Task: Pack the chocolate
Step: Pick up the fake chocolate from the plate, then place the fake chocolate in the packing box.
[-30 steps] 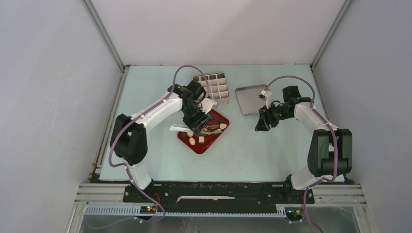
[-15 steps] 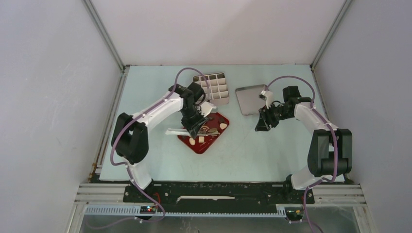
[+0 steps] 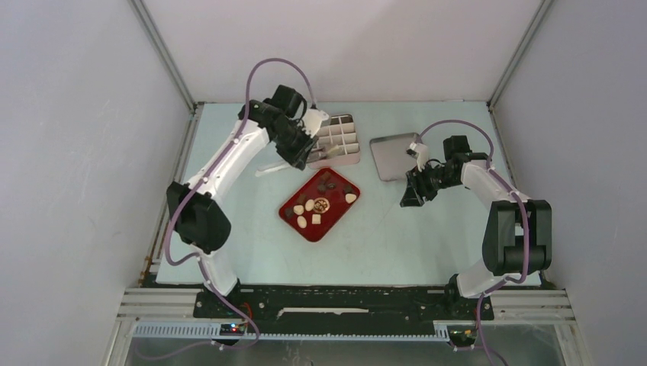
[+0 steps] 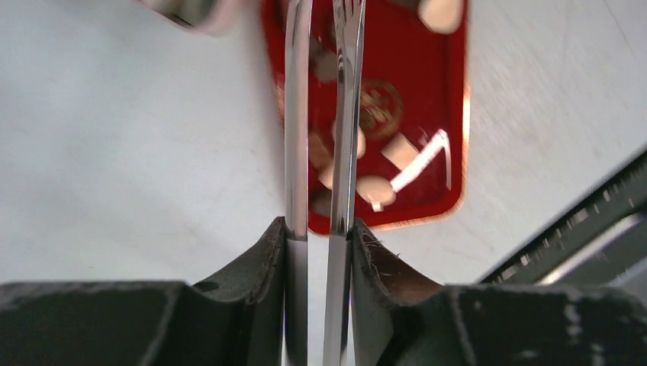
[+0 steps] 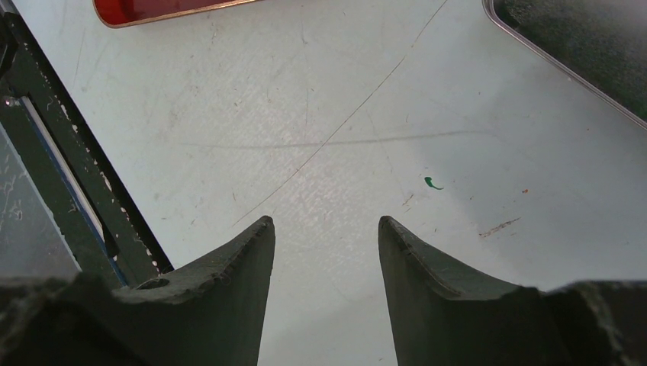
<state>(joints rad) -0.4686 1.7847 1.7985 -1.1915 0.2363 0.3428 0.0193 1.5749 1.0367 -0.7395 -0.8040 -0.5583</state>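
Several small chocolate pieces [image 3: 309, 207], cream and dark brown, lie on the red tray [image 3: 345, 211]; they show blurred in the left wrist view as chocolate [image 4: 374, 187] on the tray [image 4: 450, 114]. My left gripper [image 3: 299, 149] [image 4: 320, 226] is shut on metal tongs [image 4: 296, 114]. It hangs by the near left corner of the divided box [image 3: 336, 140]. The tong tips run out of the wrist view, so whether they carry a piece is hidden. My right gripper [image 3: 412, 197] [image 5: 324, 225] stands open over bare table.
A flat grey lid [image 3: 393, 156] [image 5: 587, 38] lies right of the divided box, just behind the right gripper. A corner of the red tray [image 5: 152, 9] shows in the right wrist view. Grey walls close in the table at back and sides.
My left arm has lifted off the red tray and swung back toward the divided box with the tongs, which were squeezed narrower. The right arm has not moved.
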